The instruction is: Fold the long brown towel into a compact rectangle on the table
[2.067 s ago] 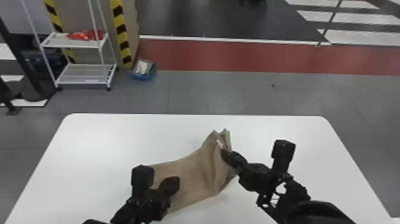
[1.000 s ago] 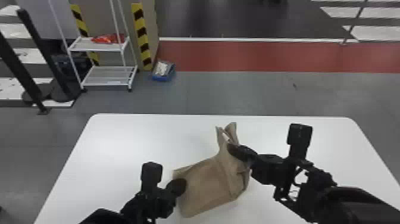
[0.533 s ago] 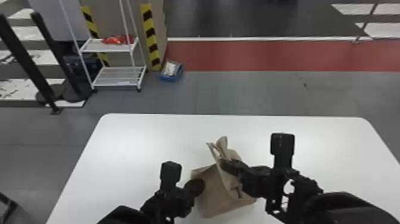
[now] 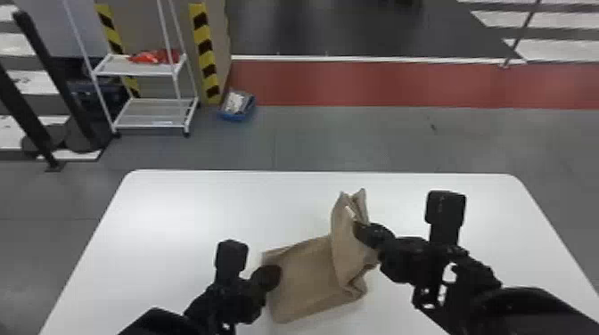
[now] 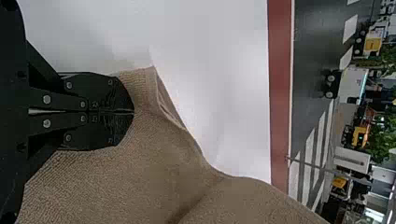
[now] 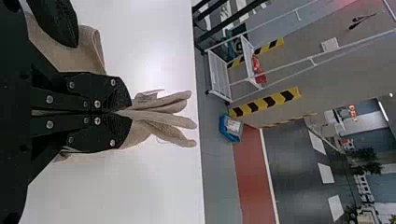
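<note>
Brown towel (image 4: 307, 276), right pincer (image 4: 362, 232) clamping, left pincer (image 4: 270, 276) perhaps

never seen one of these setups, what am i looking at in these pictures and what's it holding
This is a robot with two black arms. The head view looks forward and down from its head; each wrist view comes from a camera on that arm, shown turned sideways.

On the white table lies a brown towel, partly folded and bunched at its right end. The right hand is closed on that end, with gathered folds sticking out past its fingers. The left hand is closed at the towel's other end; I can't tell whether it pinches the cloth.
</note>
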